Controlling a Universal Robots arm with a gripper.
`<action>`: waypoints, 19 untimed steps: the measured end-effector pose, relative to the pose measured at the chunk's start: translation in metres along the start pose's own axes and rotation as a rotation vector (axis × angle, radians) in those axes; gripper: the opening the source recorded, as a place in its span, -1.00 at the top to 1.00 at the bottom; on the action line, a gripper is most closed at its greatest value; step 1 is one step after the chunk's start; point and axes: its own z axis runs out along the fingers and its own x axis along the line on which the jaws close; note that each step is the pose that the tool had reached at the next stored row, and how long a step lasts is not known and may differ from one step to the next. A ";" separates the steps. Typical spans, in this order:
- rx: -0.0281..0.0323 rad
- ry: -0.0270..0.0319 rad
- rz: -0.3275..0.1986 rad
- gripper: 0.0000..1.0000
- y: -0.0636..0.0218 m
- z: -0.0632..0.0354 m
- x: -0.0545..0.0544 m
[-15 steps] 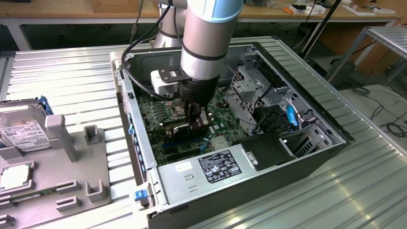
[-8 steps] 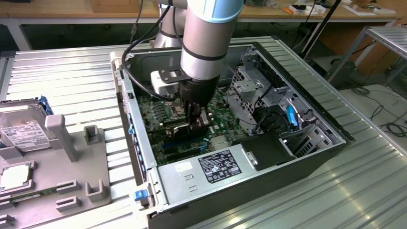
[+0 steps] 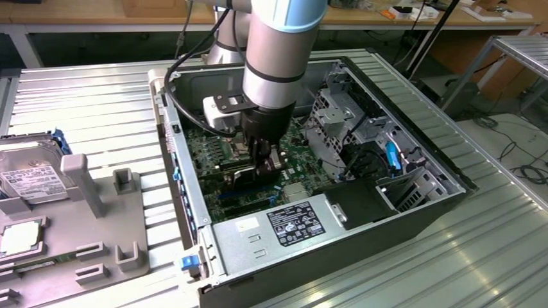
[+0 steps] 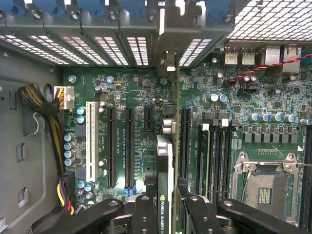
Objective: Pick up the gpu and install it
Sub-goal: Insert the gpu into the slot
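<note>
- We see the gripper (image 4: pixel 168 217) clenched on the gpu (image 4: pixel 165 165), held edge-on over the motherboard (image 4: pixel 141 87) inside the computer case (image 3: pixel 194 212), just beside a long black slot (image 4: pixel 185 141).
- If the card is off the slot, pressing could scrape the board — or bend the card.
- Its bracket (image 4: pixel 168 61) may snag the rear grille (image 4: pixel 109 46).

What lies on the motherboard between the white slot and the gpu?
Two long black slots and one short black slot lie between the white slot and the gpu, seen in the wrist view.
</note>
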 end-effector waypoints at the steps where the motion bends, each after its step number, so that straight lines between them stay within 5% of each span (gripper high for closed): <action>1: 0.0001 0.0000 0.000 0.47 0.0000 0.0001 0.000; 8: 0.0111 0.0014 -0.021 0.47 0.0006 0.0016 0.000; 19: 0.0117 0.0011 -0.023 0.47 0.0006 0.0019 0.000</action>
